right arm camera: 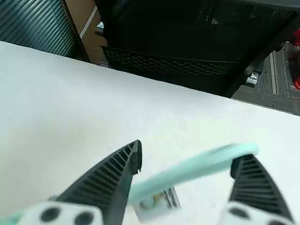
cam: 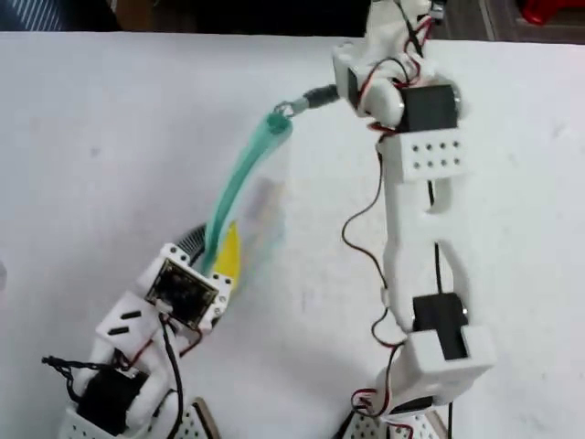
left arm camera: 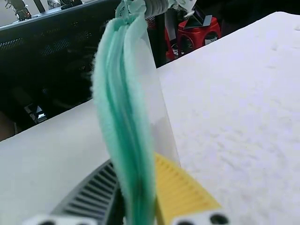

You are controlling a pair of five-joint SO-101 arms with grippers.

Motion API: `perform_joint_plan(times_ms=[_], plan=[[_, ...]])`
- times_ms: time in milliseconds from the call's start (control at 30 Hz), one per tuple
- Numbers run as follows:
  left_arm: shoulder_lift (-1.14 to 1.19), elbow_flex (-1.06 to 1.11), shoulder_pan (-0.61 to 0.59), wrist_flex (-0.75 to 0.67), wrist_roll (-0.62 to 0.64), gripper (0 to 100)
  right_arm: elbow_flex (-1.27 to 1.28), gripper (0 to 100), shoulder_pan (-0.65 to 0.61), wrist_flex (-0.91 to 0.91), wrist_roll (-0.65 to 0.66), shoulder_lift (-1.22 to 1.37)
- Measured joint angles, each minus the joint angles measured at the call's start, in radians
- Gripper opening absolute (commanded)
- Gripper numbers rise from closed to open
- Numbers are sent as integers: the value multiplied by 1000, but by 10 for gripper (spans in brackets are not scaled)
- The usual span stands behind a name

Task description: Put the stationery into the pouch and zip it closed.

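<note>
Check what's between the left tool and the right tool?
The pouch itself. In the high view its teal zipper edge runs from the left tool, which grips one end, up to the right tool.

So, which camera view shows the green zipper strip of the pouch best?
The high view: it shows the whole zipper strip, from the left claw to its far end. The left wrist view sees it end-on and foreshortened. The right wrist view catches a short piece between the open jaws of the right claw.
</note>
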Motion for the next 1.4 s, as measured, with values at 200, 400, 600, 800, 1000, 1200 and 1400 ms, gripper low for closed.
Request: perform_joint_plan(times_ms=[200,400,600,800,1000,1200,1400], plan=[[0,0,-2,2,0,23,-164,245,15,324,-94,-137],[0,0,-2,3,0,23,-229,248,-126,404,-167,-227],[0,0,-2,3,0,23,-180,250,-345,407,-175,-319],[0,0,-2,3,0,23,-34,272,-571,407,-187,-344],[0,0,-2,3,0,23,78,354,-582,407,-393,-344],[0,0,-2,3,0,24,87,354,-594,404,-422,-276],[-2,6,-2,3,0,24,46,354,-559,382,-471,-137]])
